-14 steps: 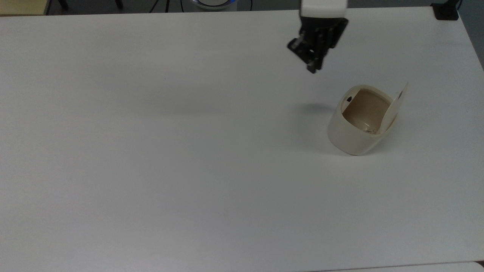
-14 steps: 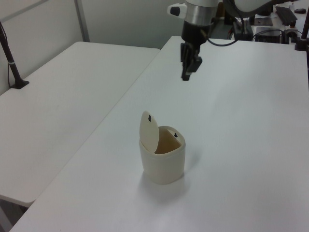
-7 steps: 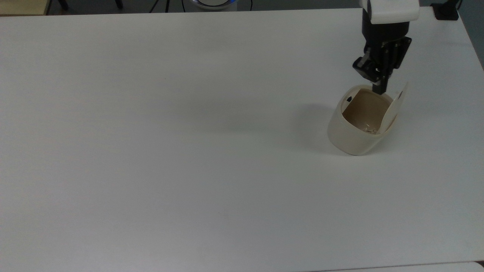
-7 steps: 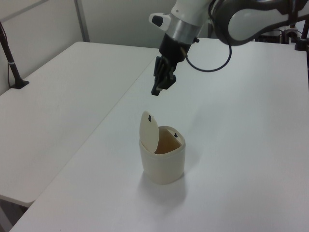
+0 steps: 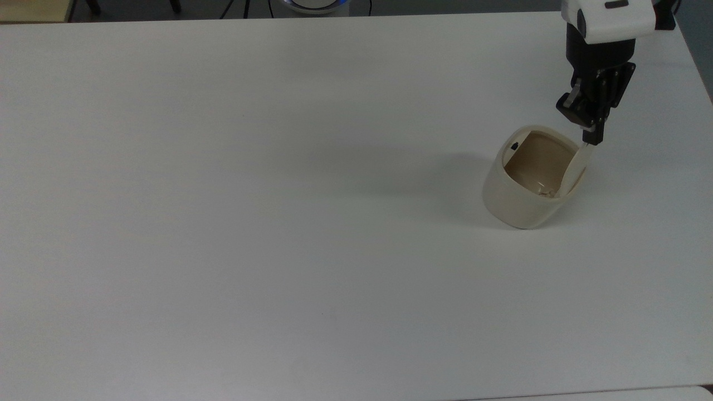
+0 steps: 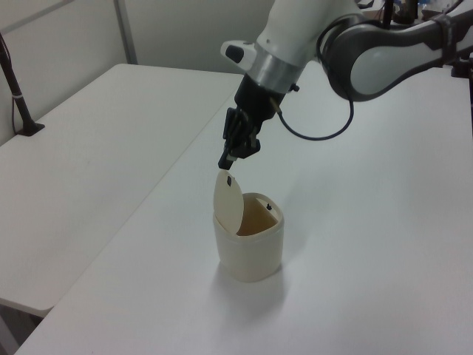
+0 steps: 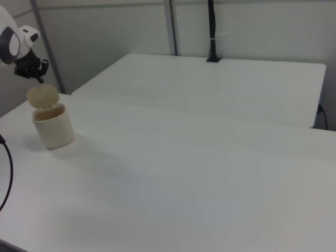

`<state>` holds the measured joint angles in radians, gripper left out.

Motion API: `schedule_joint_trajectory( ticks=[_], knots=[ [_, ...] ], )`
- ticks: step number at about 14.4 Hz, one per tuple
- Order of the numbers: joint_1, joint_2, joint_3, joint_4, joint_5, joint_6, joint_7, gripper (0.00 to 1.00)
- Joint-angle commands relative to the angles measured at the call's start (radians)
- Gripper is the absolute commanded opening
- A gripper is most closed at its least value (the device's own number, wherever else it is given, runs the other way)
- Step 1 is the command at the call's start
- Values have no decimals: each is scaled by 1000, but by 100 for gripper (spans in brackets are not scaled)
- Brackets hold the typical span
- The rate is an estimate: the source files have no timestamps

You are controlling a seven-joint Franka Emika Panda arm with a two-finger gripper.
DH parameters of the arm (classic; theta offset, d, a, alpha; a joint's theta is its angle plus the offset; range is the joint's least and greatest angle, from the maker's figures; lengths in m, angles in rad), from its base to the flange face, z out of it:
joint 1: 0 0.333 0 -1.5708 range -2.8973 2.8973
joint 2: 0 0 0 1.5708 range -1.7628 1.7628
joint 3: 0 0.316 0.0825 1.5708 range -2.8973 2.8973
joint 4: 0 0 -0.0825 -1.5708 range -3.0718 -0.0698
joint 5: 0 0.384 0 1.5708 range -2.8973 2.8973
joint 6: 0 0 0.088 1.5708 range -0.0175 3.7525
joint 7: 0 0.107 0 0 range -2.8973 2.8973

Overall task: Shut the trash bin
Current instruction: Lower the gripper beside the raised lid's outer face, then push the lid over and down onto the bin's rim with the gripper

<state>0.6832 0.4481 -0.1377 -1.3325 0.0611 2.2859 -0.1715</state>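
Observation:
The trash bin (image 5: 521, 200) is a small cream tub that stands on the white table (image 5: 278, 195) at the top view's right. Its lid (image 5: 575, 166) is hinged up nearly vertical on the bin's right side, so the tan inside shows. A small black button (image 5: 513, 147) sits on the rim opposite the lid. My gripper (image 5: 592, 137) hangs shut with its tips at the lid's upper edge. In the left view the gripper (image 6: 225, 162) is just above the lid (image 6: 228, 201) of the bin (image 6: 250, 251). In the right view the gripper (image 7: 39, 79) hovers over the raised lid (image 7: 43, 96).
A second white table (image 6: 89, 140) stands beside this one across a narrow gap, with a black post (image 6: 16, 89) clamped on it. The bin is well in from the table's edge (image 6: 159, 188) on that side. A black cable (image 6: 318, 133) loops from the arm.
The gripper has moved toward the top view's right and down, from over bare table to the top edge of the upright lid. Bin and lid have not moved.

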Motion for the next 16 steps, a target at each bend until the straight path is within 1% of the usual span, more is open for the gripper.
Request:
schedule_joint_trajectory(
  ticks=[1,7,9,13,15,16],
  knots=[
    [12,24,-16,12,8,15,9,0],
    [10,12,-16,10,11,-9,3,0],
    [7,-3,-17,13,11,-100,-20,0],
    [-2,-17,-14,10,26,-277,-127,0],
    [-13,-9,-14,6,39,-293,-132,0],
    [-13,-6,-14,-17,39,-284,-134,0]
  ],
)
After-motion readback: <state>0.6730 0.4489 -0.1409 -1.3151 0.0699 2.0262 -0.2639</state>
